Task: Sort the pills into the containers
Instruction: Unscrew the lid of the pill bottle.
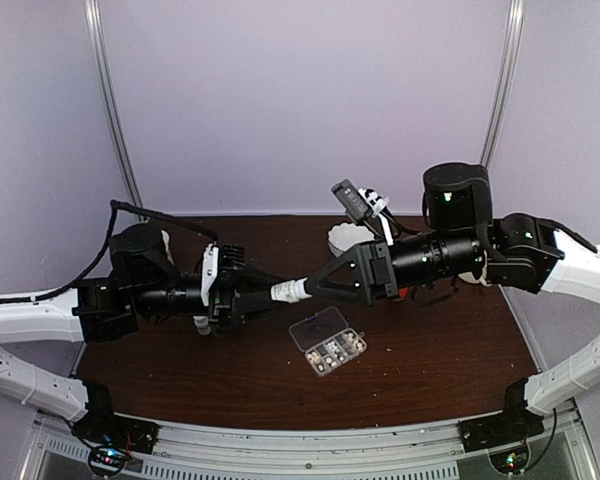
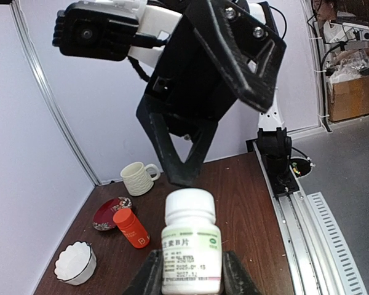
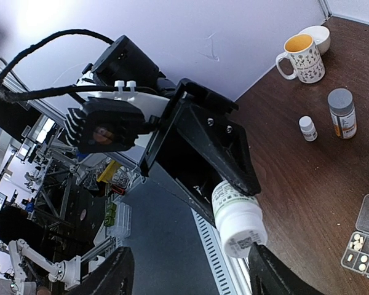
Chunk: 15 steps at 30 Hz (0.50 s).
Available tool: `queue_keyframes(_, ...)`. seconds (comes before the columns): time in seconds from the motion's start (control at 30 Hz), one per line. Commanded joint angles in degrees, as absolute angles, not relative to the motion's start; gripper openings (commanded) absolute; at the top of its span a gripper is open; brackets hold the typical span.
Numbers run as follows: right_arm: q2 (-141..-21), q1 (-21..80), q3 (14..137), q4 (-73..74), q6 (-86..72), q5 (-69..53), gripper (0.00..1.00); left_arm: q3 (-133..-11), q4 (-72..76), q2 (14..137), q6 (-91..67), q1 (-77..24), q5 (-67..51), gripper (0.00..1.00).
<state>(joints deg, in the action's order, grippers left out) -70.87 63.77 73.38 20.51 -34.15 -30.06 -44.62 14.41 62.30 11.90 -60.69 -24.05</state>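
Dark brown table [image 1: 440, 350], pale walls behind. At the left of the top view, the left gripper [image 2: 194, 261] is clenched on a white bottle [image 2: 191, 243]. It grips low on the body, so the cap end points right, out over mid-table. Just below that gripper a small bottle [image 1: 202, 325] stands on the wood.

Moving right, the right gripper [image 3: 189, 257] faces the cap with its jaws spread wide and nothing in them. In the top view its fingertips [image 3: 120, 264] look about level with the cap, but I cannot tell whether either touches it. The right wrist view shows a gap on the left side only.

Lower and a little right, near the centre of the top view, the box [image 1: 315, 330] lies with its lid open. Pills [image 3: 358, 241] sit in some of its compartments. A white bowl [image 1: 348, 238] sits behind the right gripper, toward the wall.

The step in hand looks like taking the cap off. To do it well, the right gripper should centre the cap between its pads. It should slide on only far enough to cover the cap, not the labelled body, then close squarely. The twist should run about the bottle's own axis while the left grip holds firm against it. The bottle lies close to level, so its mouth is best tipped slightly upward before the cap comes free, or the contents may spill onto the table short of the box.
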Motion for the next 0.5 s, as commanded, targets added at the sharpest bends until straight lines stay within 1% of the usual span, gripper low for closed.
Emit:
queue_keyframes(0.0,-72.56,63.56,75.91,24.47,-35.22,-26.34,0.66,-45.19,15.22,60.99,14.54,-60.63,-23.66,0.00)
queue_keyframes(0.17,-73.71,63.60,76.71,24.56,-34.71,-26.01,0.62,-44.92,15.20,60.63,14.85,-60.56,-23.96,0.00)
queue_keyframes(0.27,-74.53,63.59,77.60,25.09,-34.70,-26.38,0.57,-44.77,15.39,60.53,14.85,-60.61,-24.12,0.00)
queue_keyframes(0.33,-74.85,63.60,77.76,24.89,-34.78,-26.97,0.51,-44.75,15.45,60.55,14.85,-60.64,-24.20,0.00)
queue_keyframes(0.4,-75.19,63.57,77.79,24.78,-34.96,-27.34,0.50,-44.74,15.51,60.53,14.83,-60.64,-24.28,0.00)
queue_keyframes(0.47,-75.25,63.58,77.70,24.49,-35.06,-27.62,0.44,-44.58,15.52,60.55,14.92,-60.61,-24.38,0.00)
